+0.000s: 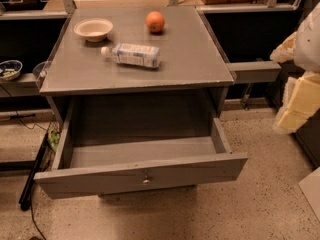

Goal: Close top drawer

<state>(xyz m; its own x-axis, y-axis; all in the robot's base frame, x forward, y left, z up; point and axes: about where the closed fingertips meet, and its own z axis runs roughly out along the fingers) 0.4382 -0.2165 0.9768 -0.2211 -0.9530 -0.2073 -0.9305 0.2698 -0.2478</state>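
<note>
The top drawer (100, 180) of the grey cabinet is pulled far out toward me. It is wide, deep and empty, with one small metal knob (146, 178) at the centre of its front panel. My gripper (296, 106), a cream-coloured blocky shape, hangs at the right edge of the view. It is well above the drawer opening, well to the right of the drawer's right side wall, and touches nothing.
On the cabinet top (195, 64) are a cream bowl (93, 29), an orange (155, 21) and a plastic bottle (131, 54) lying on its side. A grey shelf (252, 71) sticks out to the right. A dish (9, 69) and cables (30, 184) are at the left.
</note>
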